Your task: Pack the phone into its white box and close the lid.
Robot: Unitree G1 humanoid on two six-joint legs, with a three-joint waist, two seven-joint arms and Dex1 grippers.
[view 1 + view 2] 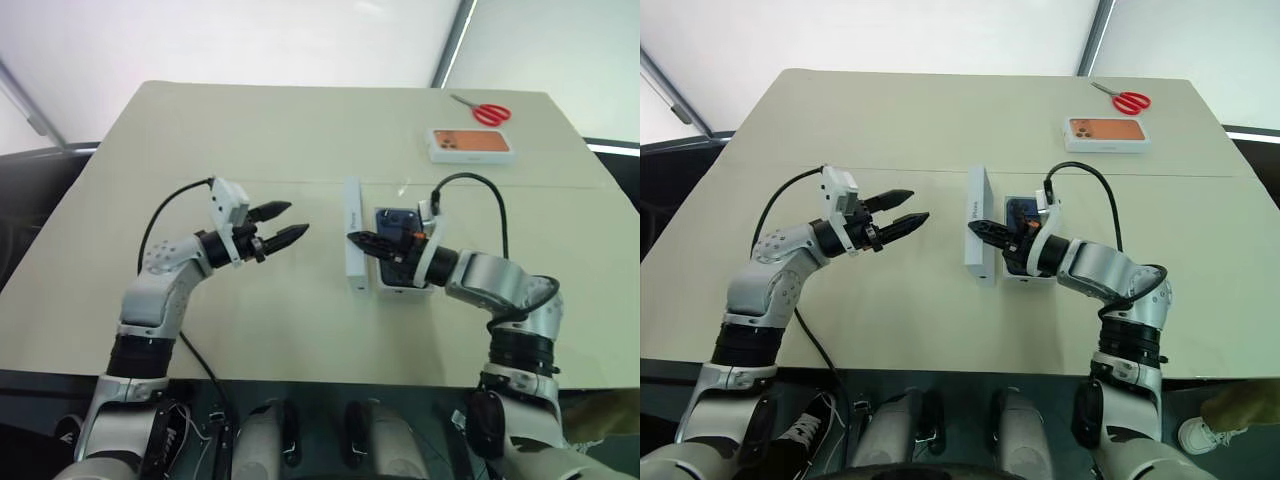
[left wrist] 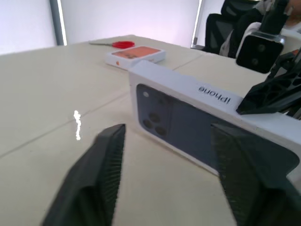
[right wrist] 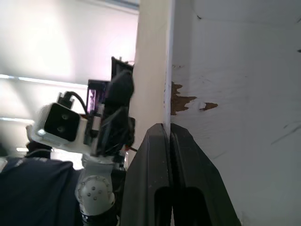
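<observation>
Lid [image 1: 354, 247] stands on its long edge mid-table, long axis running away from the robot. Right gripper [image 1: 357, 240] pinches its wall, fingers pressed together. Left gripper [image 1: 287, 222] spread, facing lid's printed face, near. Phone [image 1: 398, 226] sits in white box [image 1: 405, 288] just right of lid.

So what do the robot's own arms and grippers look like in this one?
Both arms are silver-grey metal with black joint bands. Each ends in a white wrist camera block and two black pointed fingers: left gripper, right gripper. A black cable loops from each wrist back along the arm.
</observation>
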